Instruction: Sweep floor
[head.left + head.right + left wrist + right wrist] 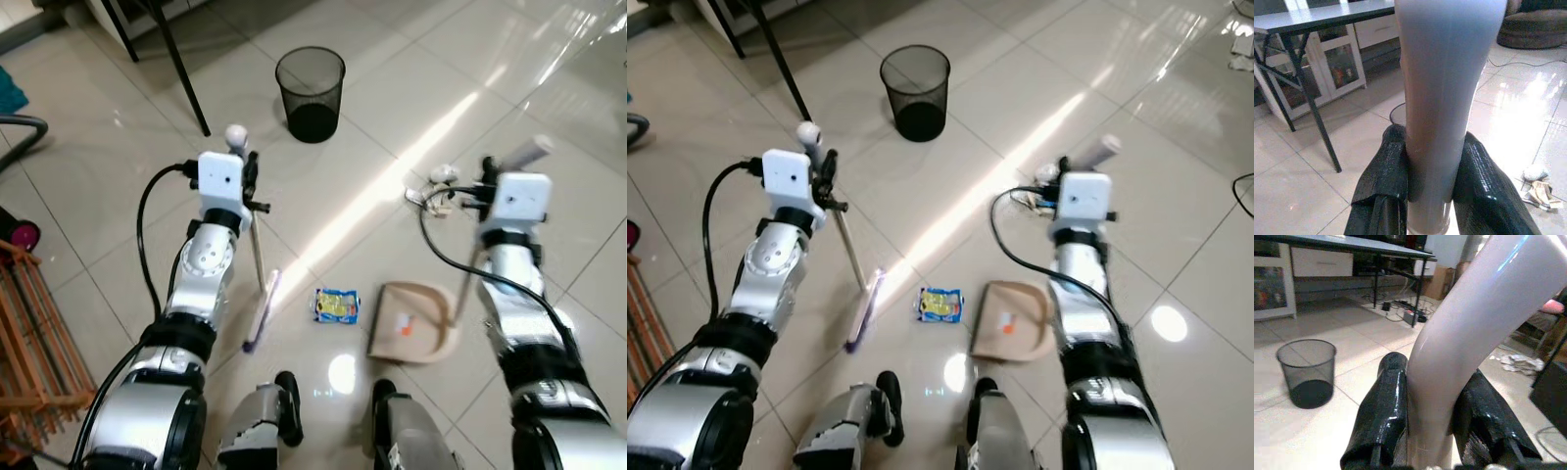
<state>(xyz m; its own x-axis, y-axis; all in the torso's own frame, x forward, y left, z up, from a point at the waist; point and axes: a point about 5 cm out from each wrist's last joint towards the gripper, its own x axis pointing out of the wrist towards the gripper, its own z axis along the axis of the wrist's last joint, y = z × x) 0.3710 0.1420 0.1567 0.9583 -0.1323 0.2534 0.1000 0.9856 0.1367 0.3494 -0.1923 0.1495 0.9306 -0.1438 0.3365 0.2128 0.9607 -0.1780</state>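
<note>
Broom (258, 294) handle clamped in left end effector (1431, 186); right end effector (1436, 426) clenches dustpan (411, 323) handle.

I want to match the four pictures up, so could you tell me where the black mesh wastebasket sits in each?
Left eye: wastebasket, top centre.
Right eye: top, left of centre.
Left wrist: its rim peeks from behind the broom handle.
Right wrist: left side.
Shared landmark: the wastebasket itself.

One broom (261, 294), dustpan (412, 323), bin (311, 94), perhaps wrapper (337, 305).
</note>
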